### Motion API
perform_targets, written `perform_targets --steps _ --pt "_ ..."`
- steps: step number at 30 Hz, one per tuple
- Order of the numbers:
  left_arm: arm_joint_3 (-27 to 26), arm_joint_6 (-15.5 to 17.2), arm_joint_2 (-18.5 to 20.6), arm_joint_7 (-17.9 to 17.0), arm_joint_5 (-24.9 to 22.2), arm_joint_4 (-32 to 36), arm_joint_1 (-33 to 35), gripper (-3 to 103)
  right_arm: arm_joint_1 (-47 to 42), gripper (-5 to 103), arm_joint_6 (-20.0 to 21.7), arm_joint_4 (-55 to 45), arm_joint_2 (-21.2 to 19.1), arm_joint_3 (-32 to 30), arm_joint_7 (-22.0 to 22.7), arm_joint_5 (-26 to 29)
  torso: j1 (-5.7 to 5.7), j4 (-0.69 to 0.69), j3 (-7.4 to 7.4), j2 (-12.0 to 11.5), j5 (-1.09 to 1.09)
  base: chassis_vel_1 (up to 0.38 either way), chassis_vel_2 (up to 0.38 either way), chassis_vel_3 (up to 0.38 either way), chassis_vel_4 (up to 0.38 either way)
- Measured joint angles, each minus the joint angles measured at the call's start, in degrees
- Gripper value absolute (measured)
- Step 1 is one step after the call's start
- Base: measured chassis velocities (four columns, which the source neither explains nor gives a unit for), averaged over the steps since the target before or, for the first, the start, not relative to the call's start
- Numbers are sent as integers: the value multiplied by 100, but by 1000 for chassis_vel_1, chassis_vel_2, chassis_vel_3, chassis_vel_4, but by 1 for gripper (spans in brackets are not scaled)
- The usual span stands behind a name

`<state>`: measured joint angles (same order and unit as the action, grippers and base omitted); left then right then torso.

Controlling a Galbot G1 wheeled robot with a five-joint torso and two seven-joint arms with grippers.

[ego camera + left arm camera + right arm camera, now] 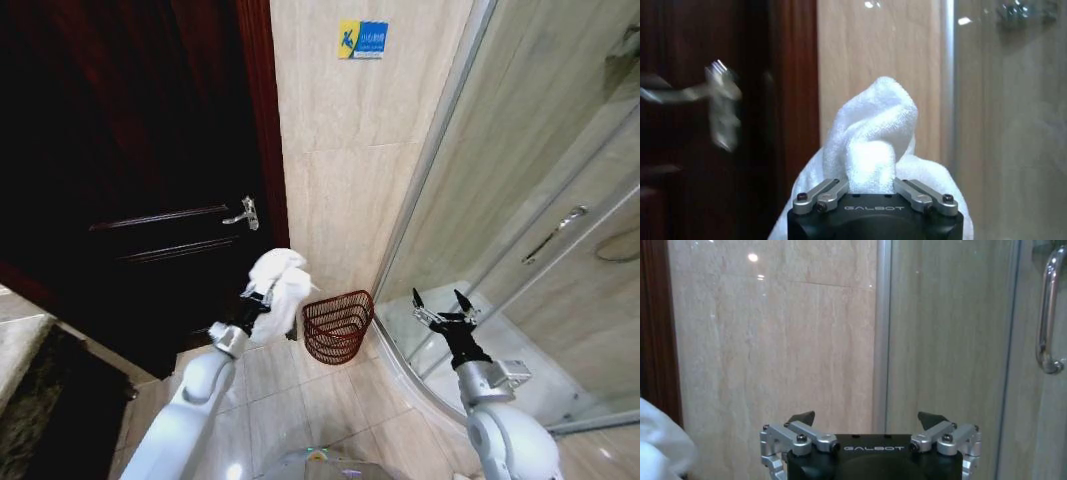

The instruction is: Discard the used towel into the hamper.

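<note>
Left gripper [262, 291] clamped on white towel [282, 287], held up just left of hamper [337, 326] on floor. Soft, light, floppy; probably best pinched mid-bunch. Right gripper [441, 304] spread wide, idle.

White towel [279, 285] (bunched) aloft beside upright reddish-brown hamper [337, 326].

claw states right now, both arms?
Left claw: shut on the white towel, held up just left of the hamper.
Right claw: open, empty, raised in front of the glass shower door.
</note>
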<state>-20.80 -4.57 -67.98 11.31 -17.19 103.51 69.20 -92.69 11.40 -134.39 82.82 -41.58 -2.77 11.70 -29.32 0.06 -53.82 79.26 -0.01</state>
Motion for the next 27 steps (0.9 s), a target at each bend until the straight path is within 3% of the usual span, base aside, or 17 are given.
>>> perform_targets --steps 7,12,13,19,23,27 --pt "944 -109 -61 193 -294 -1319 -1332 11 -37 100 36 -48 164 -2 97 -256 0 -1 0 0 1 0 0 0 0" --pt "1681 -324 -408 180 -306 -2550 -2258 11 -23 100 117 -127 238 2 188 -359 -1 -1 0 0 1 0 0 0 0" --pt "1681 -324 -408 180 -306 -2550 -2258 11 -23 100 117 -127 238 2 188 -359 -1 -1 0 0 1 0 0 0 0" --pt "1980 -893 -1044 -38 109 -4152 -3257 11 -98 100 125 -247 232 -38 319 -385 -1 0 0 0 2 0 0 0 0" --pt "1992 -1048 -1372 -192 259 -4838 -3600 11 -164 100 133 -339 188 -32 366 -390 -1 0 0 0 3 0 0 0 0" --pt "1957 -1311 -1695 -85 383 -5424 -3854 11 -179 100 172 -412 137 2 382 -391 0 0 0 -1 3 0 0 0 0"
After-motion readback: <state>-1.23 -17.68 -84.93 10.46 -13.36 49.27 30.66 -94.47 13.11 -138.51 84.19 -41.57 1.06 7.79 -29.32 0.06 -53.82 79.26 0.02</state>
